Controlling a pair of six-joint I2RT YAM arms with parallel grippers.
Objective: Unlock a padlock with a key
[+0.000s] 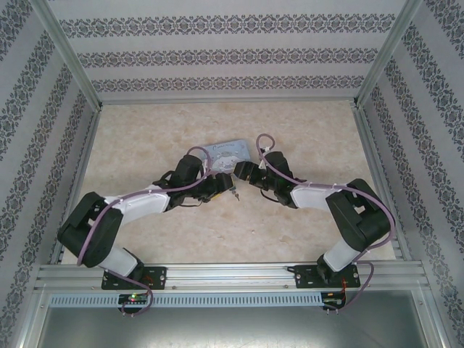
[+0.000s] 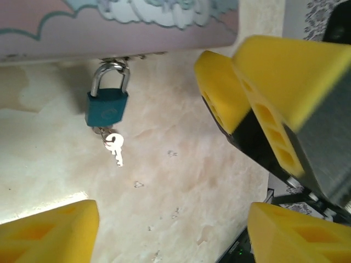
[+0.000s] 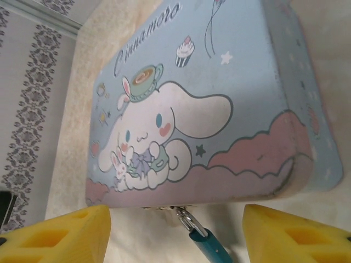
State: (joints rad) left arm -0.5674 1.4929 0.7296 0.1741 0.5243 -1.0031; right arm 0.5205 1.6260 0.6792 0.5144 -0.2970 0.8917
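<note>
Marbled tabletop (image 2: 192, 181) bears one tin (image 3: 219, 82), one padlock (image 2: 107, 108), one key (image 2: 115, 149); left hand (image 2: 173, 235) and right hand (image 3: 175, 235) both gape, empty.

From above and behind, the top camera looks down; both wrist cameras peer closely between their yellow fingers (image 2: 49, 233) at the shared padlock (image 2: 107, 108) and tin (image 3: 219, 82).

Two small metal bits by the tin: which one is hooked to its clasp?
The teal-blue padlock: its silvery shackle passes through the clasp on the pale-blue cartoon tin. The small silvery key dangles from the bottom of it.
</note>
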